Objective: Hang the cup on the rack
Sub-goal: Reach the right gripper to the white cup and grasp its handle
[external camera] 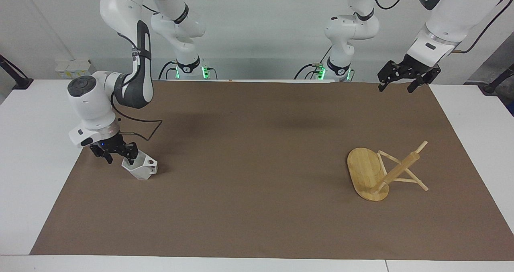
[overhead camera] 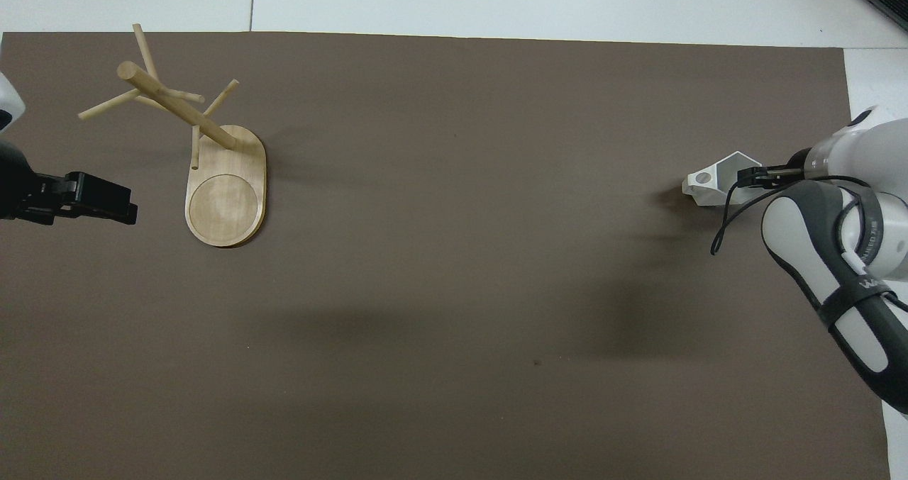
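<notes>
We are at the pick-up step. Our right pincer (external camera: 119, 156) is down at the cup (external camera: 140, 168), one finger inside the rim and one outside the wall, not yet visibly clamped. The cup sits on the worktop (external camera: 249, 207) at the right arm's end; the rack (external camera: 381, 171) stands well apart at the left arm's end. Our left pincer (external camera: 399, 85) waits raised and open. Next we must close on the wall, then lift.

White faceted cup (external camera: 140, 168), upright, handle hole visible, at centre-left of the facing view. Bamboo mug rack (external camera: 371, 173), standing on its oval base, at lower right.
</notes>
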Available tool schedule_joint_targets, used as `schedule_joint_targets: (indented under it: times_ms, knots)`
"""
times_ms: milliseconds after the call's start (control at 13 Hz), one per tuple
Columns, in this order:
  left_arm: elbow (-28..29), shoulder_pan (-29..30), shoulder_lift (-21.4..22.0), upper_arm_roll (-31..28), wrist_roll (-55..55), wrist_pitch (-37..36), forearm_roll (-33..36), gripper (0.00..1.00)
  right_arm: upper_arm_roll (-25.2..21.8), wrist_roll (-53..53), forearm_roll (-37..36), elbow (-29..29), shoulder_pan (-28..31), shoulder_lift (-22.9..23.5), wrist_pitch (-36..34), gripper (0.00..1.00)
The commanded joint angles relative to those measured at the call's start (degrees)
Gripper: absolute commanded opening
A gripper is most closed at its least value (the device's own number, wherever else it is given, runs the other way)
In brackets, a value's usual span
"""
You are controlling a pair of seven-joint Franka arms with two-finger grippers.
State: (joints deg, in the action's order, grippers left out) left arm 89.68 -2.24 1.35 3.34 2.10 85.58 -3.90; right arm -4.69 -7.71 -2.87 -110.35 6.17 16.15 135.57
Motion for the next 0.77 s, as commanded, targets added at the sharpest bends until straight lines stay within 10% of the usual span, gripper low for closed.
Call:
schedule_joint_targets:
  times_ms: [0,308,692]
  knots:
    - [0.8,0.7,0.7,0.5,0.3,-0.2,1.0,1.0,0.1,-1.1,1.2,-0.2,0.1,-0.2,-0.2,0.38]
    - [0.8,0.7,0.7,0.5,0.4,-0.2,1.0,1.0,0.2,-0.6,1.3,0.3,-0.7,-0.2,-1.5,0.0]
    - [0.8,0.7,0.7,0.5,0.3,-0.2,1.0,1.0,1.6,-0.8,3.6,4.3,-0.7,-1.6,-9.7,0.0]
